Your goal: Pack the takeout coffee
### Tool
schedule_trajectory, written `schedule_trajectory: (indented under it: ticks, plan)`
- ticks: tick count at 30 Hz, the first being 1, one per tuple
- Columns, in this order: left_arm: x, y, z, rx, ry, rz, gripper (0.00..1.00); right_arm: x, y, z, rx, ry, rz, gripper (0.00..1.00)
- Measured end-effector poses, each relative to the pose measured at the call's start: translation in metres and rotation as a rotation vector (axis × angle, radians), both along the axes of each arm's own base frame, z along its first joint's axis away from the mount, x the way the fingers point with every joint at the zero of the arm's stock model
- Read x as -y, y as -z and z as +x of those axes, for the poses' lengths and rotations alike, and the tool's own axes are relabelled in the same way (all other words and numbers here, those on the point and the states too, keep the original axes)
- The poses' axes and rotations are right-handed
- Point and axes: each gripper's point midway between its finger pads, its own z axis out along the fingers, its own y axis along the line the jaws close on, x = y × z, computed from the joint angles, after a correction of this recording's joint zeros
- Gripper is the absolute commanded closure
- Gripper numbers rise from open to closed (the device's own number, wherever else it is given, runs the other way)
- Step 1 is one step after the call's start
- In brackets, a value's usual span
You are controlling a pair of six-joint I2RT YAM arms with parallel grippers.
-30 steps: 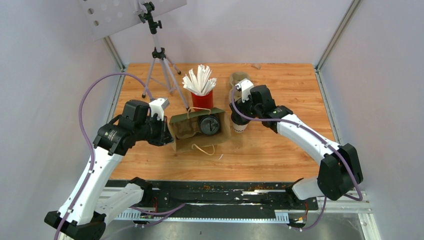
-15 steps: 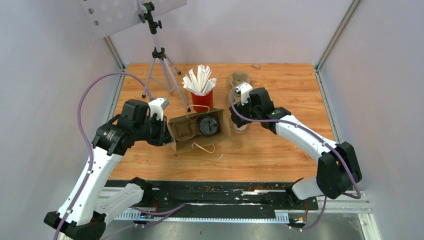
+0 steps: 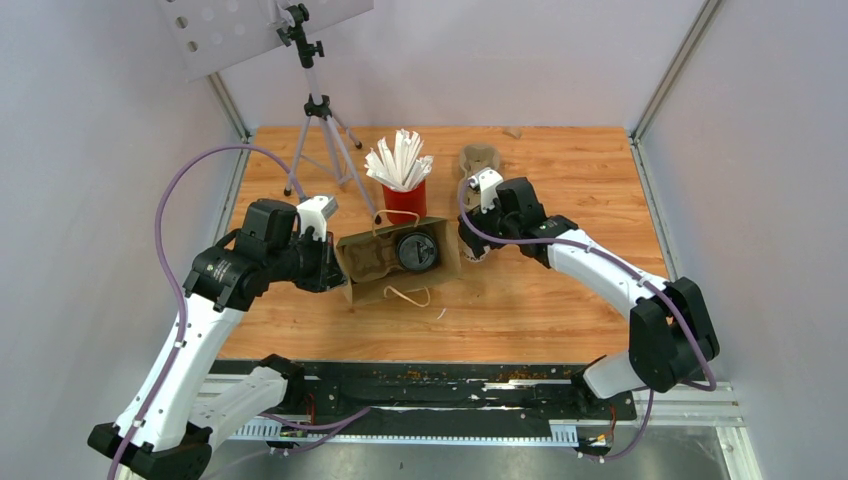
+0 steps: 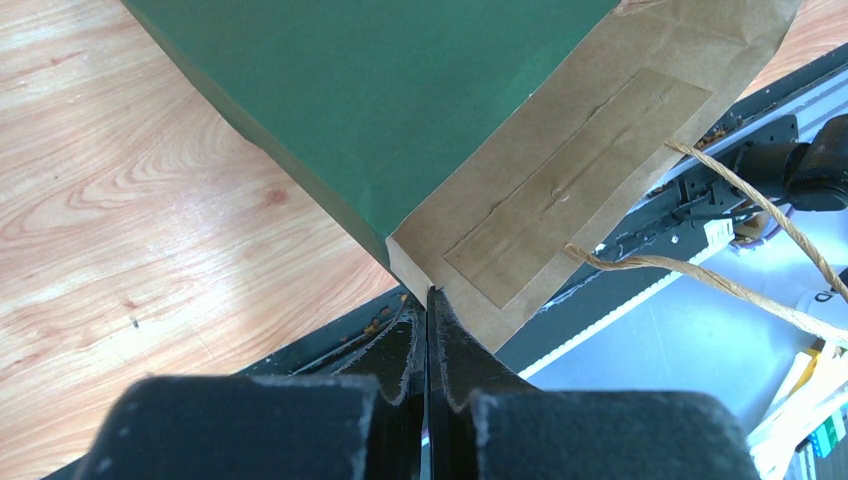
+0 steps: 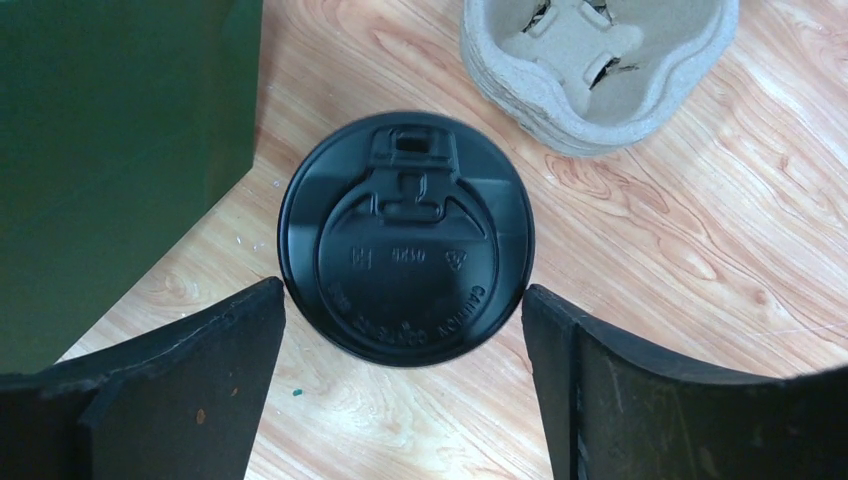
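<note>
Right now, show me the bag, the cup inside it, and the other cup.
Bag (image 4: 380, 100): left wrist view, on its green outer face.
Cup inside (image 3: 417, 251): top view, on its black lid.
Other cup (image 5: 405, 240): right wrist view, on the centre of its lid.

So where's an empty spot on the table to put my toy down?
The biggest bare wood is back right, from the pulp tray to the table's right edge. Another strip runs along the near edge, in front of the paper bag. The middle is crowded: bag, straw cup, coffee cup.
</note>
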Motion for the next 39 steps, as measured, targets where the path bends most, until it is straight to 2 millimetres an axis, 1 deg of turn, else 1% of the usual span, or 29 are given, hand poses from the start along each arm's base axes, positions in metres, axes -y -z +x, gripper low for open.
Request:
schedule_trajectory:
  ticks: [4,11,19,21,28,35,37,39]
  plan:
    - [0.000,0.000,0.000,0.000,0.000,0.000,1.00,-0.001,0.000,-0.001,-0.003,-0.004,0.007,0.06]
    - [0.000,0.000,0.000,0.001,-0.001,0.000,1.00,-0.003,-0.002,-0.001,-0.004,-0.008,0.014,0.09]
    - [0.000,0.000,0.000,0.002,-0.001,-0.001,1.00,-0.010,-0.020,0.009,0.034,-0.016,0.040,0.10]
    - [0.000,-0.001,0.000,0.003,-0.002,-0.001,1.00,-0.011,-0.021,0.010,0.037,-0.017,0.042,0.11]
    - [0.000,-0.001,-0.001,0.005,-0.002,-0.002,1.00,-0.014,-0.010,0.012,0.017,-0.028,0.031,0.16]
    - [-0.001,-0.001,-0.001,0.005,-0.002,-0.002,1.00,-0.017,-0.009,0.018,0.028,-0.031,0.039,0.25]
    - [-0.001,-0.001,-0.001,0.005,-0.002,-0.002,1.00,-0.018,-0.009,0.018,0.029,-0.032,0.040,0.24]
    - [-0.001,-0.001,-0.001,0.005,-0.002,-0.002,1.00,-0.018,-0.009,0.018,0.028,-0.032,0.040,0.20]
